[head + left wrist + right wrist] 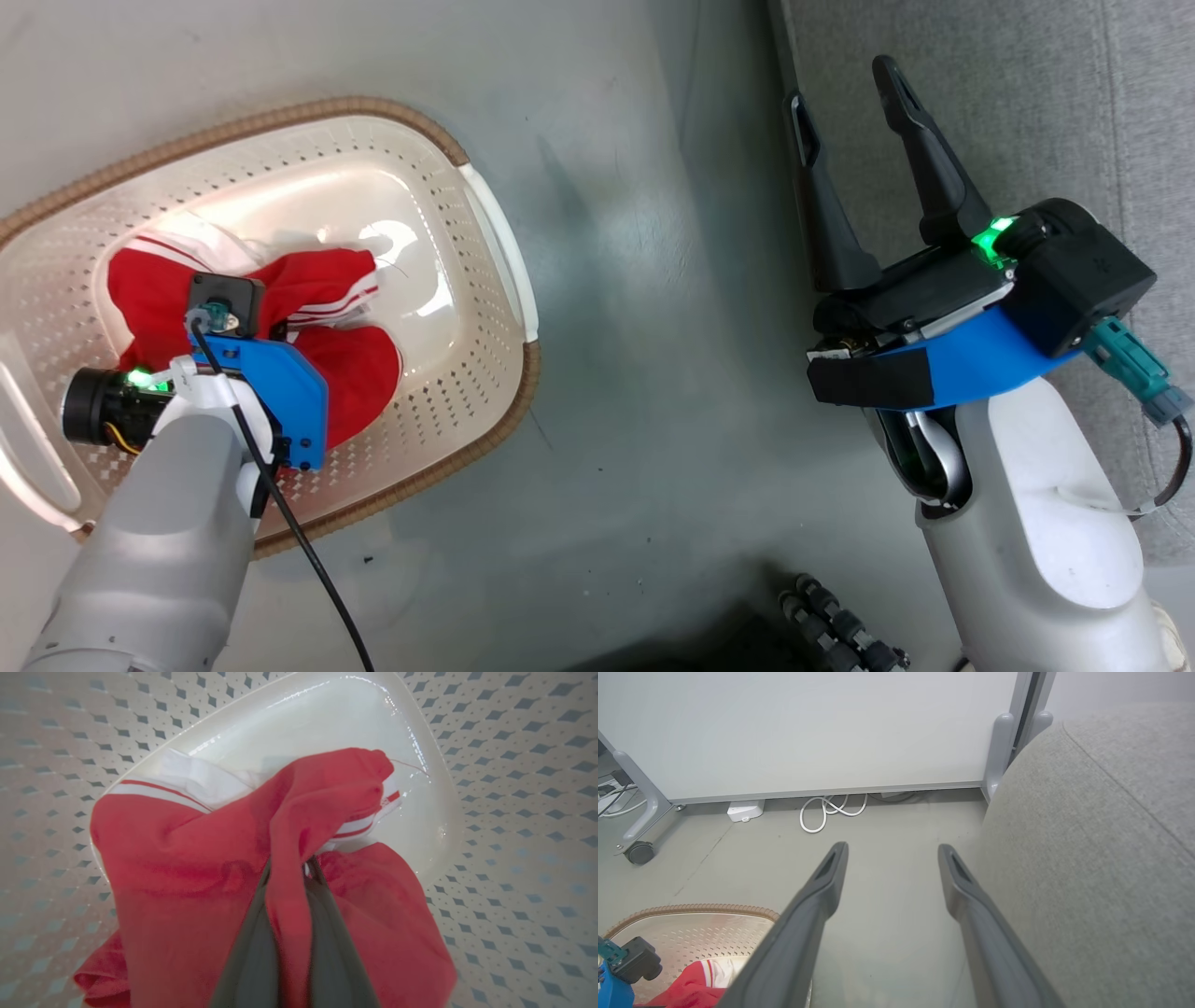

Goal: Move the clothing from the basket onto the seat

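Two dark fingers of the left tool (292,865) are closed together on a fold of the bright red clothing (187,858). The heap, with its white stripes, spreads around and beneath the fingers on the glossy bottom of the cream basket (495,812), whose perforated walls rise on every side of the tool. The right tool (892,849) has its fingers spread apart and empty, hanging over the grey floor (887,812); the light grey seat (1087,858) lies just off its right finger, and the basket with the clothing sits well off to its left.
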Tool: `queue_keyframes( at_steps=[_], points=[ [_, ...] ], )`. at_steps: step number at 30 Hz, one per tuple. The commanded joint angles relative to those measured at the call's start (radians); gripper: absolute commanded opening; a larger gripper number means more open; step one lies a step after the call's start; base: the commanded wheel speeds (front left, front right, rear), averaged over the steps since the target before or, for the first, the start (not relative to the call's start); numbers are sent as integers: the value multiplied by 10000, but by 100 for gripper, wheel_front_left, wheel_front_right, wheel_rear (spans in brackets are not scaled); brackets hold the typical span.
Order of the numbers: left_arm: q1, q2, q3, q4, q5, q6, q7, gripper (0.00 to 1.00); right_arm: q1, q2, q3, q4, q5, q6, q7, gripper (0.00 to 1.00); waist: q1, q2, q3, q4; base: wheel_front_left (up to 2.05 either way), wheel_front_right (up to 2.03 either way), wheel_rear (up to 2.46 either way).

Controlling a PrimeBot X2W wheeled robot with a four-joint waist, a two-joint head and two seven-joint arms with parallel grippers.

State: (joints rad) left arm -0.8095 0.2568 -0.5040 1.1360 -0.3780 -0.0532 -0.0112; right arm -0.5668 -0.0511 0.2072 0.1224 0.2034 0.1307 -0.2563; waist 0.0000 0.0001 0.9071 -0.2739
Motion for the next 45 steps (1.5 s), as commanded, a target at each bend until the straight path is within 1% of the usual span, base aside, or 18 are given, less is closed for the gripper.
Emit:
queue_keyframes(
  at_steps=[1, 5, 9, 15, 19, 20, 24, 25, 28, 34, 45],
  points=[
    [-103, -9, -52, 62, -42, -38, -81, 0, -65, 13, 1, 42, -66, 1, 33, 100, 0, -1, -197, 51, 0, 0, 0],
    [54, -223, -93, 223, -139, -155, -331, 0, 19, 11, -53, 250, -241, 1, 58, 100, 0, -1, -835, 188, 0, 0, 0],
    [270, -450, -159, 354, -197, -272, -753, 0, 221, 11, -140, 544, -402, 1, 143, 100, 0, -1, -1804, 391, 0, 0, 0],
    [721, -936, -443, 485, -305, -584, -1314, 0, 712, 2, -237, 1045, -740, 1, 358, 100, 0, -1, -3720, 778, 0, 0, 0],
    [908, -1214, -603, 460, -398, -709, -1645, 0, 1087, 2, -183, 1237, -649, 1, 538, 100, 0, -1, -4928, 1017, 0, 0, 0],
    [969, -1346, -752, 396, -421, -721, -1774, 0, 1274, 4, -148, 1328, -674, 1, 640, 100, 0, -1, -5470, 1144, 0, 0, 0],
    [1083, -1605, -1133, 120, -522, -784, -1872, 0, 1758, 1, -267, 1448, -752, 1, 902, 100, 0, -1, -6463, 1425, 0, 0, 0],
    [1083, -1605, -1133, 120, -522, -784, -1872, 0, 1758, 1, -267, 1448, -752, 1, 902, 100, 0, -1, -6463, 1425, 0, 0, 0],
    [1128, -1747, -1502, -345, -726, -793, -1877, 0, 2089, 2, -313, 1455, -804, 1, 1094, 100, 0, -1, -7046, 1583, 0, 0, 0],
    [898, -1823, -2101, -1375, -1383, -777, -1767, 0, 2625, 1, -322, 1336, -755, 1, 1405, 100, 0, -1, -7883, 1783, 0, 0, 0],
    [500, -1871, -2934, -2764, -2447, -778, -1188, 0, 3170, 1, 140, 1314, -443, 1, 1738, 100, 0, -1, -8990, 1776, 0, 0, 0]
  ],
)
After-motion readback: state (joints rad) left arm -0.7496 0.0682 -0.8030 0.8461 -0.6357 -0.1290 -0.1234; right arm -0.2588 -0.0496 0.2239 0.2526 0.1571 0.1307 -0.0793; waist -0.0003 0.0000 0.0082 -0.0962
